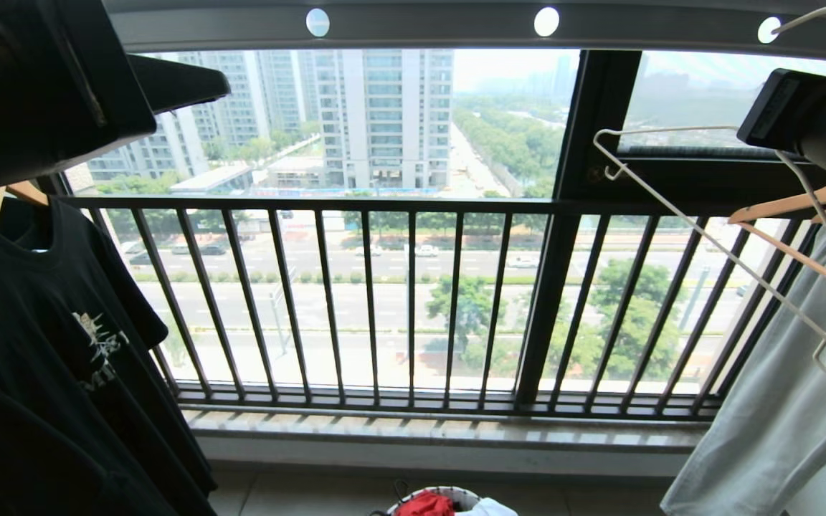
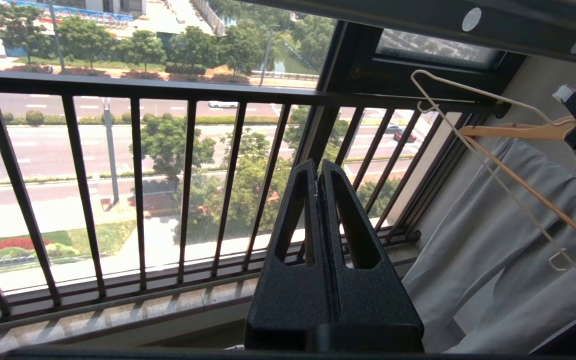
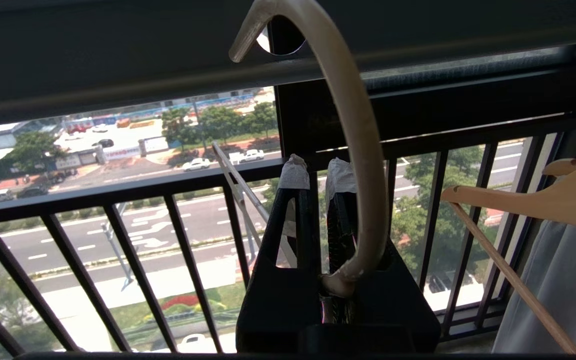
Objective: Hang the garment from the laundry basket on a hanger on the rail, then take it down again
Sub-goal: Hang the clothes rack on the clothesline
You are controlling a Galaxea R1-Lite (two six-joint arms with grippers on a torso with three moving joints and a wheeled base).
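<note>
The right gripper point(image 3: 318, 192) is clamped on the neck of the hanger point(image 1: 714, 244), jaws nearly together with the twisted wire pinched deep between the fingers, well below their taped tips point(image 3: 294, 172); in the head view only the arm's dark wrist body is seen at the upper right. The hanger is held tilted, bare, its curved hook up at the rail point(image 1: 456, 29), close to one of the round holes (whether the hook touches the rail cannot be told). The hanger's bar is slanted down toward the right, crossing in front of a wooden hanger point(image 1: 793, 208) carrying a pale grey-white garment point(image 1: 779, 423). The left gripper point(image 2: 318, 185) is fully closed on nothing, pointed at the window railing point(image 1: 384, 301), well apart from the hanger. The red T-shirt point(image 1: 424, 505) is seen lying in the laundry basket point(image 1: 456, 493) on the floor below the railing, at the bottom edge of the head view, with a white item point(image 1: 488, 507) beside it. A black T-shirt point(image 1: 62, 344) is hung on another wooden hanger at the left.
</note>
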